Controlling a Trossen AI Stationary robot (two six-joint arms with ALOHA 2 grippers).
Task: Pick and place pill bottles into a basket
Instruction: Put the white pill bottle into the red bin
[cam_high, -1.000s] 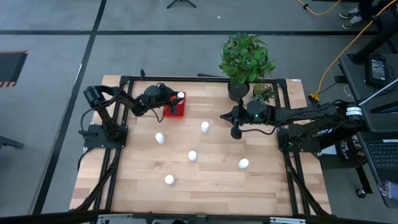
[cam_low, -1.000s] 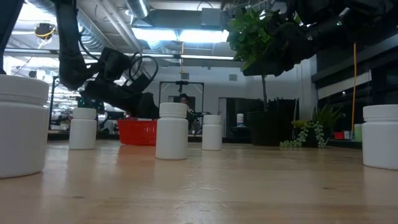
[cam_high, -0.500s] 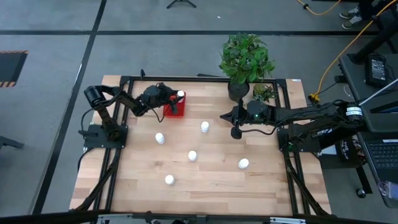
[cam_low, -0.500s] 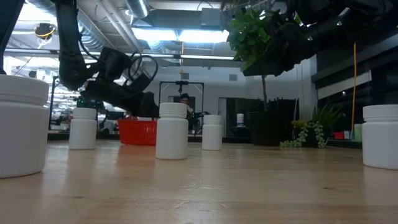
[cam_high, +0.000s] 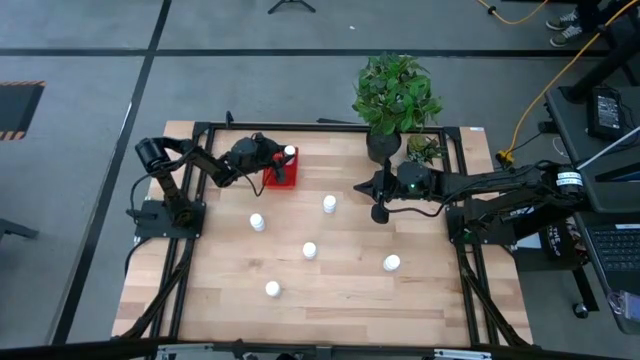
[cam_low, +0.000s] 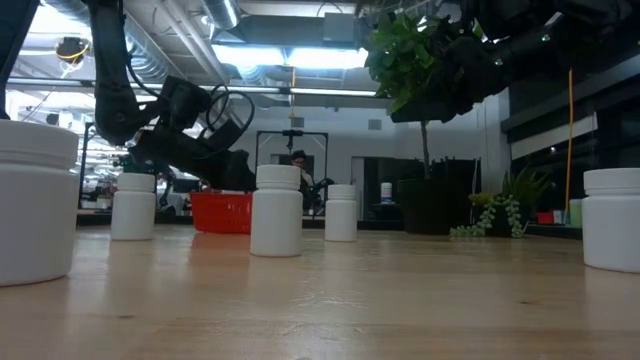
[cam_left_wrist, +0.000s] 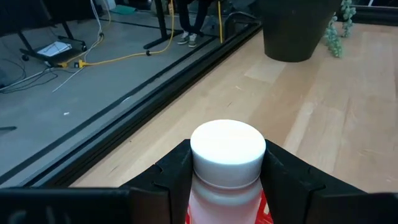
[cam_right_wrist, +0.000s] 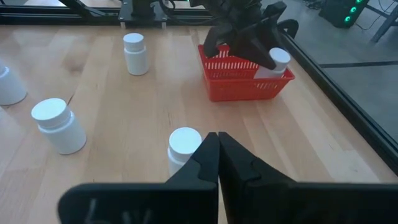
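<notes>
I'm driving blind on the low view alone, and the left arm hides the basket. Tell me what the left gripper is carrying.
Observer: The left gripper is shut on a pill bottle, over the red basket.
Operator: Report whether the bottle is released.
Observer: Not yet; its fingers flank the cap.
Operator: Count the bottles left on the table.
Observer: Five stand loose in the high view.
Operator: Give the right gripper.
Observer: The right gripper is shut, empty, above bare table.

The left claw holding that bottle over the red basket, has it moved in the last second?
No. The left claw hangs in the same spot over the basket, shut on its pill bottle.
</notes>
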